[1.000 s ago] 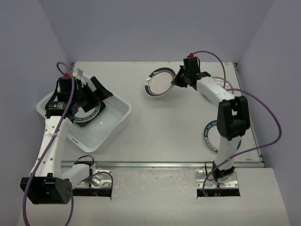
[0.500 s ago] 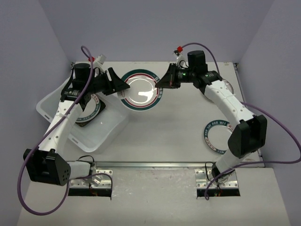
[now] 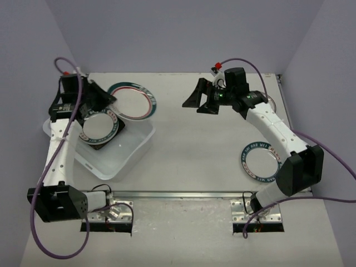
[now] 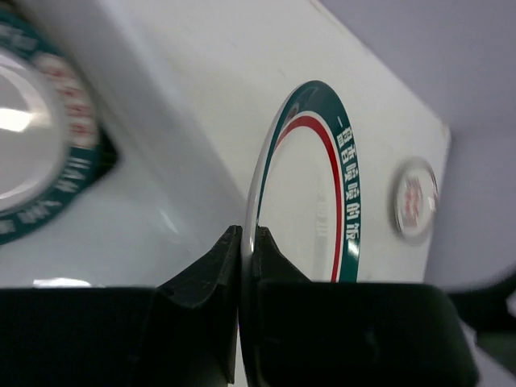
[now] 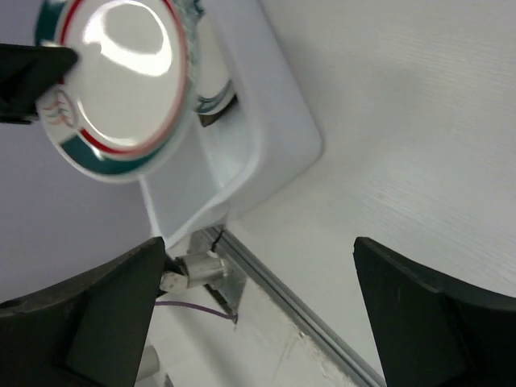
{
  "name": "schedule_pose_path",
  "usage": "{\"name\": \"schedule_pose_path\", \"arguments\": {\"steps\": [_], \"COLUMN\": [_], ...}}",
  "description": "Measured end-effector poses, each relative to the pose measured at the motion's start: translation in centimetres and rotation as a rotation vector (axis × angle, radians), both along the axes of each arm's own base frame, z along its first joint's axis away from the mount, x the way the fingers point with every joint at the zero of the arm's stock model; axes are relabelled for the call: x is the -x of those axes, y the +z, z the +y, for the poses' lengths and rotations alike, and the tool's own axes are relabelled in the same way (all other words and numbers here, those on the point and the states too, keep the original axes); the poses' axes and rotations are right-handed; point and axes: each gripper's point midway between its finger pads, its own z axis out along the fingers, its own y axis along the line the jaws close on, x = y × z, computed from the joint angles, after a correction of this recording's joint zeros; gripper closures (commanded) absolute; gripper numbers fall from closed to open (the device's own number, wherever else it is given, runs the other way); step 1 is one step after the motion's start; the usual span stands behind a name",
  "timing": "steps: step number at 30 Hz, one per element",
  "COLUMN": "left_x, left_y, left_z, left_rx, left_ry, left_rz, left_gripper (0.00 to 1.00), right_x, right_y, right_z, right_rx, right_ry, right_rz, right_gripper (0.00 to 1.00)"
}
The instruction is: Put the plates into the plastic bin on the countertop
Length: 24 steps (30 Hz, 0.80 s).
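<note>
My left gripper (image 3: pixel 107 98) is shut on the left rim of a round white plate (image 3: pixel 132 102) with a teal rim, holding it in the air over the far right corner of the plastic bin (image 3: pixel 133 151). In the left wrist view the plate (image 4: pixel 310 193) stands edge-on between my fingers (image 4: pixel 211 270). Inside the bin another round plate (image 3: pixel 100 127) lies on a square black plate (image 3: pixel 95 146). My right gripper (image 3: pixel 199 103) hangs open and empty over the countertop (image 3: pixel 194 144), well right of the held plate (image 5: pixel 121 76). A third round plate (image 3: pixel 260 161) lies on the table near the right.
A small round dish (image 4: pixel 414 199) sits far back on the table. The metal rail (image 3: pixel 183 194) runs along the front edge. The right arm's elbow (image 3: pixel 300 167) rises beside the plate on the right. Purple cables loop off both arms.
The right gripper let go of the round plate, opened and is now higher up. The left gripper shut on the plate's rim and carried it left toward the bin.
</note>
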Motion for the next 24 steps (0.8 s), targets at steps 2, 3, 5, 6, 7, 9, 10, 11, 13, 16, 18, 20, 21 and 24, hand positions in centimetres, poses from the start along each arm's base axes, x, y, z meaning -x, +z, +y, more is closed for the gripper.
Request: {"name": "schedule_pose_path", "arguments": {"steps": [2, 3, 5, 6, 7, 9, 10, 11, 13, 16, 18, 20, 21, 24], "left_x": [1.0, 2.2, 4.7, 5.6, 6.3, 7.1, 7.2, 7.2, 6.8, 6.1, 5.7, 5.1, 4.7, 3.9], "left_y": [-0.9, -1.3, -1.9, -2.1, -2.4, -3.2, -3.8, -4.5, -6.3, -9.5, -11.5, -12.8, -13.2, -13.5], "left_z": [8.1, 11.7, 16.2, 17.0, 17.6, 18.2, 18.5, 18.7, 19.2, 19.7, 19.8, 19.7, 19.7, 19.4], "left_rx": [-0.028, -0.054, -0.104, -0.122, -0.138, -0.157, -0.162, -0.165, -0.163, -0.149, -0.133, -0.115, -0.105, -0.081], "left_ry": [0.312, 0.463, 0.675, 0.728, 0.768, 0.81, 0.823, 0.83, 0.834, 0.831, 0.818, 0.799, 0.789, 0.761], "left_rz": [0.039, 0.064, 0.103, 0.118, 0.133, 0.161, 0.179, 0.2, 0.248, 0.323, 0.37, 0.396, 0.4, 0.396], "left_gripper": [1.0, 1.0, 1.0, 1.0, 1.0, 0.98, 0.97, 0.96, 0.96, 0.99, 0.95, 0.87, 0.51, 0.0], "right_x": [-0.2, 0.1, 1.1, 1.5, 1.8, 2.4, 2.6, 2.8, 3.1, 3.4, 3.5, 3.5, 3.6, 3.7], "right_y": [-1.4, -2.3, -4.2, -4.8, -5.3, -5.8, -5.9, -5.9, -5.6, -5.1, -4.9, -4.9, -4.9, -5.0], "right_z": [-2.2, -3.4, -5.8, -6.8, -7.6, -8.7, -9.0, -9.1, -9.3, -9.4, -9.5, -9.5, -9.5, -9.6], "right_rx": [0.063, 0.092, 0.146, 0.164, 0.179, 0.197, 0.201, 0.203, 0.204, 0.204, 0.205, 0.208, 0.21, 0.213], "right_ry": [-0.074, -0.108, -0.164, -0.185, -0.203, -0.224, -0.227, -0.228, -0.227, -0.224, -0.221, -0.217, -0.215, -0.206], "right_rz": [0.008, 0.023, 0.064, 0.082, 0.095, 0.105, 0.105, 0.101, 0.087, 0.064, 0.055, 0.05, 0.049, 0.051], "right_gripper": [0.01, 0.01, 0.01, 0.01, 0.01, 0.01, 0.01, 0.01, 0.01, 0.01, 0.01, 0.01, 0.01, 0.01]}}
